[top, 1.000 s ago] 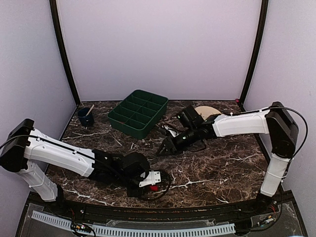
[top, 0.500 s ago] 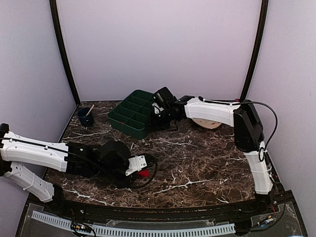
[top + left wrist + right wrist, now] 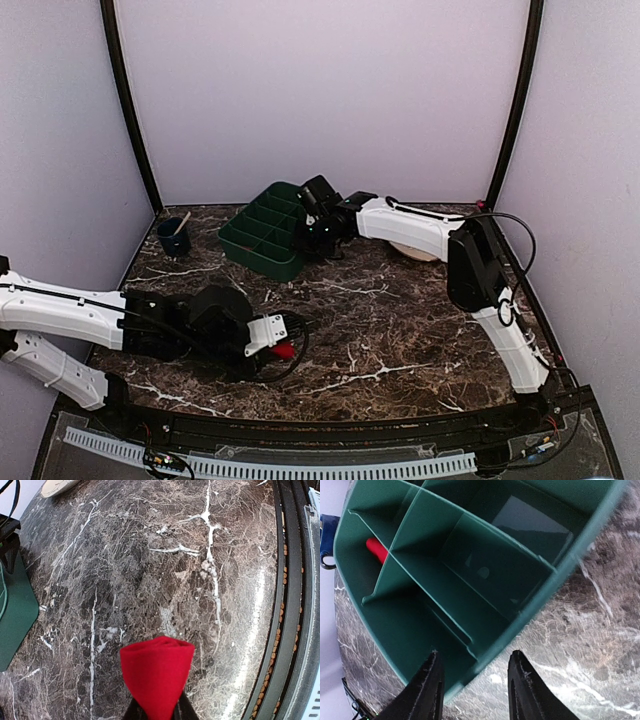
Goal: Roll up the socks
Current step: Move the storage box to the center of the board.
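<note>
Sock (image 3: 156,675) rolled into red bundle, pinched in closed left hand (image 3: 157,711), shifted leftward over tabletop (image 3: 150,555). Right hand (image 3: 474,656) open, empty, swung from mid-tabletop to straddle green tray (image 3: 570,562) rim; second red sock (image 3: 376,550) ahead, inside a compartment. Looks like stowing next.

place: robot lab booth | cues: lilac screen walls (image 3: 320,90), black frame posts (image 3: 130,110)
</note>
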Robot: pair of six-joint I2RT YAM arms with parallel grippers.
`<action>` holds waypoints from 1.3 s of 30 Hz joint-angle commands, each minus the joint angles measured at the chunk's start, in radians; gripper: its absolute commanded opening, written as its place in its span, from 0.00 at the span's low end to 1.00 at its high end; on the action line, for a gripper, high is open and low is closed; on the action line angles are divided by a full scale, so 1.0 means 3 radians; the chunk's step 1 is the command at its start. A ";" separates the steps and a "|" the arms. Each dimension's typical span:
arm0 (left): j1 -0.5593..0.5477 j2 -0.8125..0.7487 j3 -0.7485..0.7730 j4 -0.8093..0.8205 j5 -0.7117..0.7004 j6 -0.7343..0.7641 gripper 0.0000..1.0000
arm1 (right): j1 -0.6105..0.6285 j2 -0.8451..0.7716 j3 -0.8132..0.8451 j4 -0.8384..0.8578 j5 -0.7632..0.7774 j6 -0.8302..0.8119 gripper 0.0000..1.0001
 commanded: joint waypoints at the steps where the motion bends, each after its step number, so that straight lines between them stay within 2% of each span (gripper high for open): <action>1: 0.0015 -0.0169 -0.0042 -0.0036 -0.0052 -0.0025 0.07 | -0.0030 0.0248 0.0407 -0.0224 0.0118 0.0085 0.41; 13: 0.0019 -0.0330 -0.0025 -0.0086 -0.0189 0.0041 0.07 | -0.0113 0.0427 0.0397 -0.0305 0.0087 0.0147 0.41; 15: 0.0022 -0.0350 -0.0005 -0.0118 -0.0246 0.0068 0.08 | -0.0124 0.0447 0.0397 -0.0311 0.0066 0.0137 0.38; 19: 0.0088 -0.0396 0.0042 -0.0184 -0.0381 0.0106 0.07 | -0.0136 0.0421 0.0326 -0.0320 0.0037 0.0120 0.26; 28: 0.0448 -0.0415 0.0154 -0.0003 -0.0622 0.0241 0.08 | -0.0141 0.0066 -0.0380 -0.0082 0.0044 0.0119 0.15; 34: 0.0686 -0.0185 0.0388 0.0089 -0.0688 0.0316 0.08 | -0.0127 -0.0268 -0.0931 0.0140 0.0023 0.0115 0.12; 39: 0.0832 0.0060 0.0558 0.0194 -0.0564 0.0433 0.08 | -0.0092 -0.0514 -0.1345 0.0261 -0.0001 0.0071 0.11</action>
